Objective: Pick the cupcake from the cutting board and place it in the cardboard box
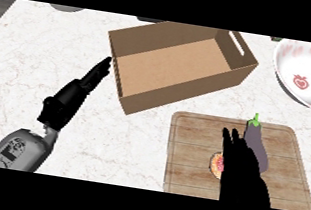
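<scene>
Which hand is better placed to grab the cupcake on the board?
The right hand: it is over the cutting board, partly covering the cupcake. The left hand is farther off, beside the cardboard box.

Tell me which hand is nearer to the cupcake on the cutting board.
Right. The right hand is over the cupcake, partly covering it; the left hand is far off, beside the cardboard box.
</scene>
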`<state>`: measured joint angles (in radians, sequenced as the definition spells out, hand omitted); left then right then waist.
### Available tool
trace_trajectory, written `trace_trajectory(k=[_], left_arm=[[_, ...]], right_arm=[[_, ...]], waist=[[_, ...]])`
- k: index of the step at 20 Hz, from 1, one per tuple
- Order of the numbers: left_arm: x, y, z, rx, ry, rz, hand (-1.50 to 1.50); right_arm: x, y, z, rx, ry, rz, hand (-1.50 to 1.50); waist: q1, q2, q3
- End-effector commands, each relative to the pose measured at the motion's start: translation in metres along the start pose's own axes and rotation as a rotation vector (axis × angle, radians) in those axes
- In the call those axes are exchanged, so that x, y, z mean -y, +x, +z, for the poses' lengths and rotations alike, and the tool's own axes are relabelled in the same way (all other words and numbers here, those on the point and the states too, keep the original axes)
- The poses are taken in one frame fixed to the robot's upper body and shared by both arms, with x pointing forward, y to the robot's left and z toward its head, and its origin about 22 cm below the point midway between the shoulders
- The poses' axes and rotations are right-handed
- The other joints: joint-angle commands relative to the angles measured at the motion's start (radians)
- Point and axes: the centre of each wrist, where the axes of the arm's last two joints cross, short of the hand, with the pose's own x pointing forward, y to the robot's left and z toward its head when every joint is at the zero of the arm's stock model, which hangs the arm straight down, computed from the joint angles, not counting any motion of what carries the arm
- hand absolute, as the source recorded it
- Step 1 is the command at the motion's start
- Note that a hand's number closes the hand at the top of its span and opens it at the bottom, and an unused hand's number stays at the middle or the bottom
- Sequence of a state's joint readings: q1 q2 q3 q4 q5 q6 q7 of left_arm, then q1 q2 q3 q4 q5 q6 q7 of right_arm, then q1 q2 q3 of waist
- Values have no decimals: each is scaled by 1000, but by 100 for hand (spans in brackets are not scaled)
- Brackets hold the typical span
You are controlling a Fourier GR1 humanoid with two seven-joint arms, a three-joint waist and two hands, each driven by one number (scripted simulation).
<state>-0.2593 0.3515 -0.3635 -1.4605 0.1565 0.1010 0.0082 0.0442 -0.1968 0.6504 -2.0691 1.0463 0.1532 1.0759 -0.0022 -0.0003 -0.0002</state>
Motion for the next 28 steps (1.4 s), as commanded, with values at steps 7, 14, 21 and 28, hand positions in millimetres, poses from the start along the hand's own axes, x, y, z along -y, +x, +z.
trace_trajectory(k=[7,14,21,28], left_arm=[[-3,14,-11,2,-29,0,0],[8,19,13,11,3,-11,0],[8,1,-4,-1,-13,-4,0],[24,-1,-4,-14,-3,1,0]], right_arm=[[-5,-5,-22,-91,65,46,-150],[-31,6,-21,-118,108,75,-150],[-46,-14,-43,-136,130,86,-150],[-44,-18,-44,-154,126,143,-150]], waist=[[-1,1,0],[5,-1,0],[0,1,0],[0,0,0]])
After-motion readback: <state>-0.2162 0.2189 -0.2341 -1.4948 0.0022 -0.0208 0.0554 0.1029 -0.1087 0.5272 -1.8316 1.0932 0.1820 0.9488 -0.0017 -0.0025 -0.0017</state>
